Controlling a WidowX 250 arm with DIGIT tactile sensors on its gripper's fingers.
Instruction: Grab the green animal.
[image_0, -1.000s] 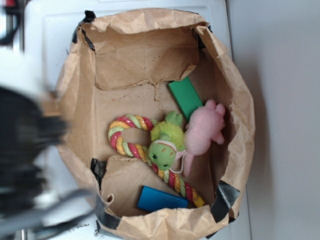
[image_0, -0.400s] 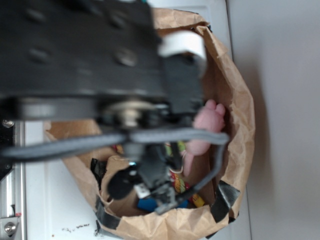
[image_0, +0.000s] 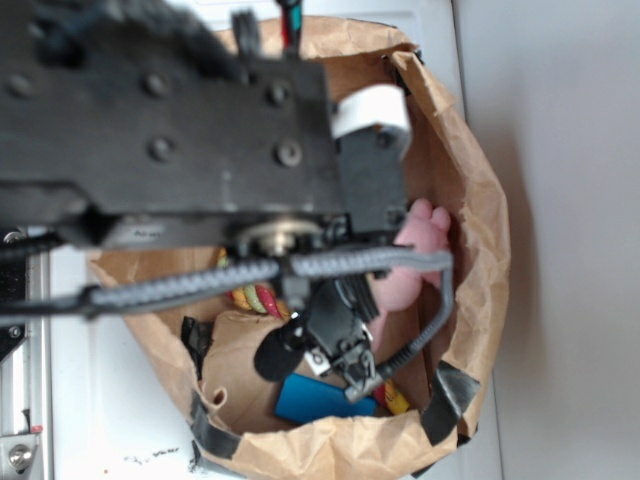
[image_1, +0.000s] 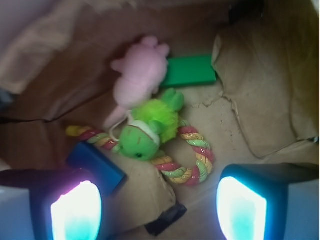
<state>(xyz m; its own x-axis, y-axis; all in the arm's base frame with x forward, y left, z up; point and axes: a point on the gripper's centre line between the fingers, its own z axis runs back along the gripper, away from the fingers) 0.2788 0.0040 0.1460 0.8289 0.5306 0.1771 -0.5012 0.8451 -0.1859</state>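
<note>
A robot test bench is suggested: a brown paper bag (image_0: 470, 220) taped open is set on a plain white tabletop (image_0: 130, 420), filled with toys.

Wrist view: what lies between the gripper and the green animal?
The rope toy loop, the blue block and bare paper lie between the open gripper and the green animal.

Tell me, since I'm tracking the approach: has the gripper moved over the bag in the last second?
Yes. The gripper was outside the paper bag's left edge; the arm now covers the bag's upper half, jaws open above the green animal.
</note>
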